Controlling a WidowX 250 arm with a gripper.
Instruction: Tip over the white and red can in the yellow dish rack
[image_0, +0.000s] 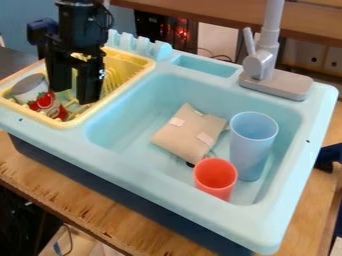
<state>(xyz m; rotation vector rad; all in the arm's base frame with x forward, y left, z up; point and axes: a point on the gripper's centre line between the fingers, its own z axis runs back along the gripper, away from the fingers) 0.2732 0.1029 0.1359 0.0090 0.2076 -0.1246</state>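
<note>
Near the toy sink's (170, 190) front wall, red cup (215, 179), blue cup (248, 157), beige pouch (189, 134) behind; I leave them be. Farther left, red-patterned item (45, 102) lies in the yellow rack (65, 124), just beside my gripper (74, 96), fingers wide apart. Best to line up over it, lower straight, dodge rim and tines, squeeze lightly so it won't roll.

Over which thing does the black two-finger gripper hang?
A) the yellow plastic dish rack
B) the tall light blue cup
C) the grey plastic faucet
A: the black gripper hangs with its fingers apart over the yellow dish rack, beside the light blue sink basin.
</note>
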